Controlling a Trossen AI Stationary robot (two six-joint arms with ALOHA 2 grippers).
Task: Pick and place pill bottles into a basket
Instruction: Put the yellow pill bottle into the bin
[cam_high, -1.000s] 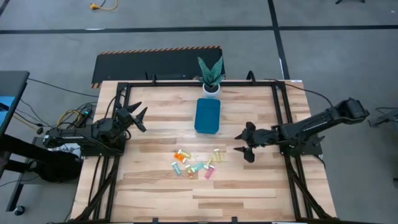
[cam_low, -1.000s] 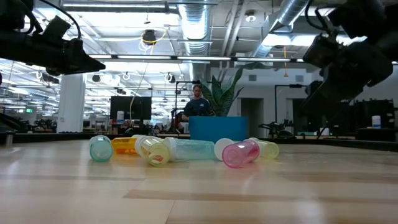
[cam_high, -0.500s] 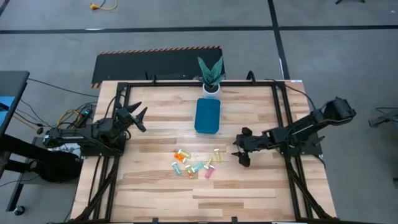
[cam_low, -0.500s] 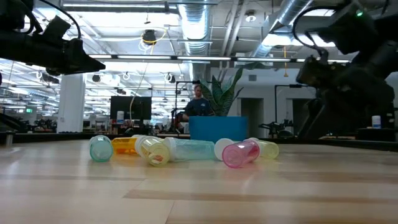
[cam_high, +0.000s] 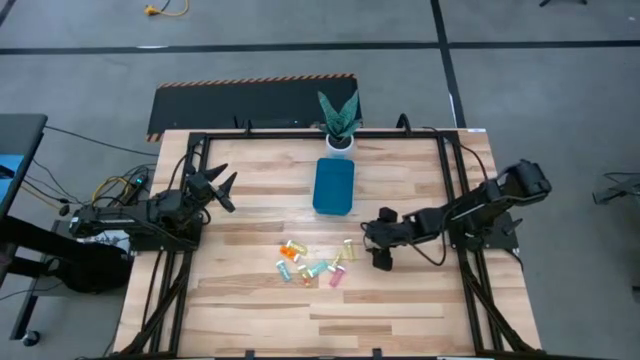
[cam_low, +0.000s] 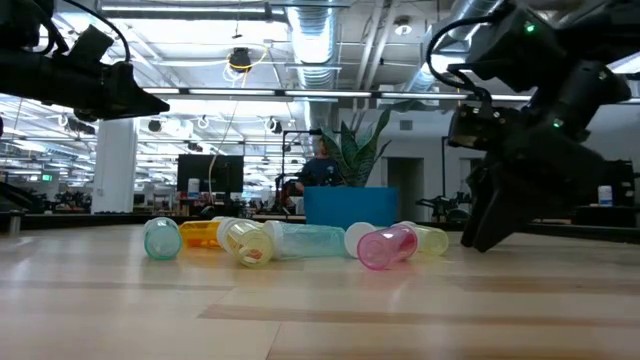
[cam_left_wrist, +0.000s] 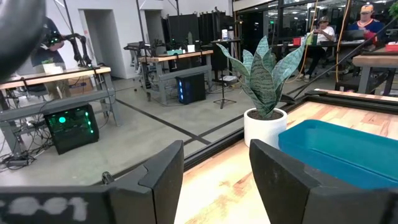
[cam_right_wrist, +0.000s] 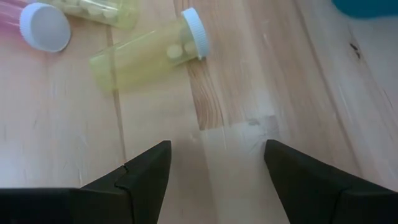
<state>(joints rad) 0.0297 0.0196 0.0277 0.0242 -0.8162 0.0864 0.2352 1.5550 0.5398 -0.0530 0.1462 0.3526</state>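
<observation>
The right claw (cam_high: 378, 244), fingers apart and empty, hovered just beside the scattered pill bottles (cam_high: 312, 264); none lay in the basket (cam_high: 333, 187) beyond. The left claw (cam_high: 226, 190) waited apart.

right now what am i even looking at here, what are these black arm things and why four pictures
These are two robot arms at a wooden table, each ending in a two-finger hand. One picture looks straight down, one looks level across the tabletop, and two come from cameras on the arms' wrists. On the table lie small coloured pill bottles, all on their sides, a teal basket with nothing showing in it, and a potted plant. The right hand is low beside the bottles, fingers apart and empty, nearest a yellow bottle. The left hand waits at the table's left edge, also open and holding nothing.
</observation>
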